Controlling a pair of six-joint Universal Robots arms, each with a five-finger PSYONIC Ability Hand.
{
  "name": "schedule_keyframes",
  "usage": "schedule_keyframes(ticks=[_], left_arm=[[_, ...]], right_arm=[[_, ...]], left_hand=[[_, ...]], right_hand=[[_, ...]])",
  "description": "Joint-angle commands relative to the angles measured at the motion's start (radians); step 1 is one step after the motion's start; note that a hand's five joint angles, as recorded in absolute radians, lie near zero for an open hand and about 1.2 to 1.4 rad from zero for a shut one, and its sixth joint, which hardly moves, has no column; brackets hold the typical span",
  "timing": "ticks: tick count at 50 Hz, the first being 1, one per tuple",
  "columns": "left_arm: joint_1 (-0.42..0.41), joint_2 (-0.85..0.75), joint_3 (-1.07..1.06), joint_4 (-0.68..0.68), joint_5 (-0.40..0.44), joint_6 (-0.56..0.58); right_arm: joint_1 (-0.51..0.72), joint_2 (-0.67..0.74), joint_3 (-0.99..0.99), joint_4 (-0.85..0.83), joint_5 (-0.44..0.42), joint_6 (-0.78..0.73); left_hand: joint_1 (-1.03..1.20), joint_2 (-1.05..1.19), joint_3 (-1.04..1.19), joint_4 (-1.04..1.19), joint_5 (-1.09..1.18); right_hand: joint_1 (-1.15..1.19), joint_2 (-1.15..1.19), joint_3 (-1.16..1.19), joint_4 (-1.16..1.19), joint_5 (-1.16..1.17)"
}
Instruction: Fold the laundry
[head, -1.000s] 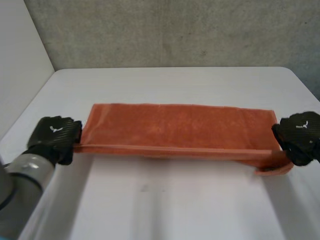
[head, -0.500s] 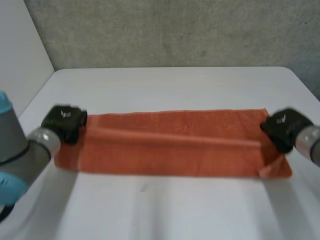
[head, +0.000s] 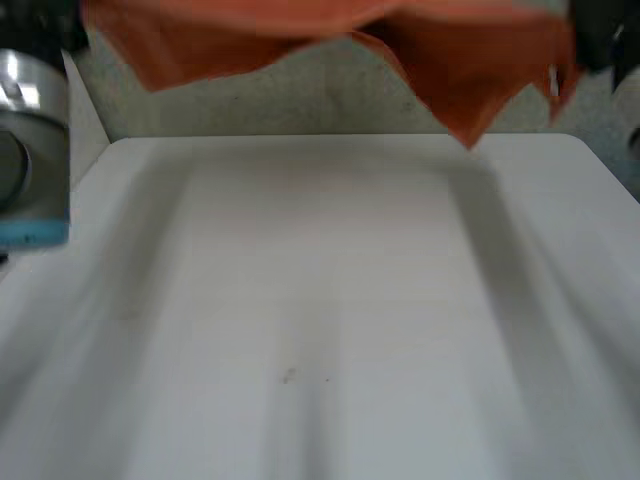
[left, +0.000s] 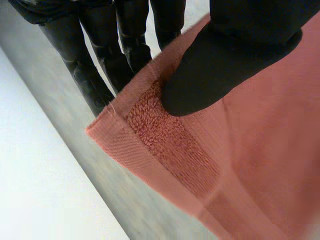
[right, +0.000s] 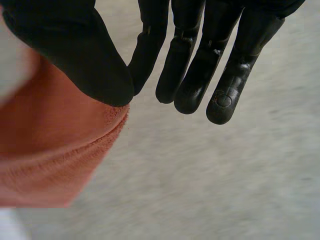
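An orange towel (head: 300, 30) hangs in the air high above the white table (head: 320, 330), stretched between both hands, its lower edge sagging in uneven folds. My left hand (left: 225, 65) is shut on one end corner of the towel (left: 240, 165), thumb pressed on the cloth and fingers (left: 95, 65) behind it. My right hand (right: 75, 50) pinches the other end of the towel (right: 50, 150) between thumb and nearest finger, while the other fingers (right: 200, 65) stay straight. In the head view the right hand (head: 600, 40) is a dark shape at the towel's right end.
The grey left arm with its light-blue cap (head: 30, 150) stands raised at the table's left side. A grey wall (head: 320, 100) runs behind the table and a white wall (head: 40, 200) along its left.
The towel has gone from lying folded on the table to hanging high above it. Both hands rose with its ends and kept their grip.
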Motion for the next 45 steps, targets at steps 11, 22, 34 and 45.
schedule_keyframes(ticks=[11, 22, 34, 45], left_arm=[[0.036, -0.090, -0.455, -0.003, 0.010, -0.072], [0.094, -0.090, -0.463, 0.003, 0.007, -0.077], [0.108, -0.090, -0.461, 0.003, 0.007, -0.084], [0.108, -0.088, -0.461, 0.003, 0.007, -0.084]], right_arm=[[-0.077, 0.190, 0.405, 0.042, -0.232, -0.022], [-0.135, 0.221, 0.448, 0.031, -0.233, 0.202], [-0.210, 0.214, 0.501, 0.034, -0.204, 0.505], [-0.225, 0.228, 0.509, 0.031, -0.194, 0.584]], left_hand=[[0.188, 0.178, 0.179, 0.178, 0.180], [0.188, 0.178, 0.179, 0.178, 0.180], [0.188, 0.178, 0.179, 0.178, 0.180], [0.188, 0.178, 0.179, 0.178, 0.180]], right_hand=[[0.410, 0.215, 0.207, 0.204, 0.227], [0.270, 0.075, 0.067, 0.064, 0.087], [-0.305, -0.500, -0.508, -0.511, -0.488], [-0.370, -0.565, -0.573, -0.576, -0.553]])
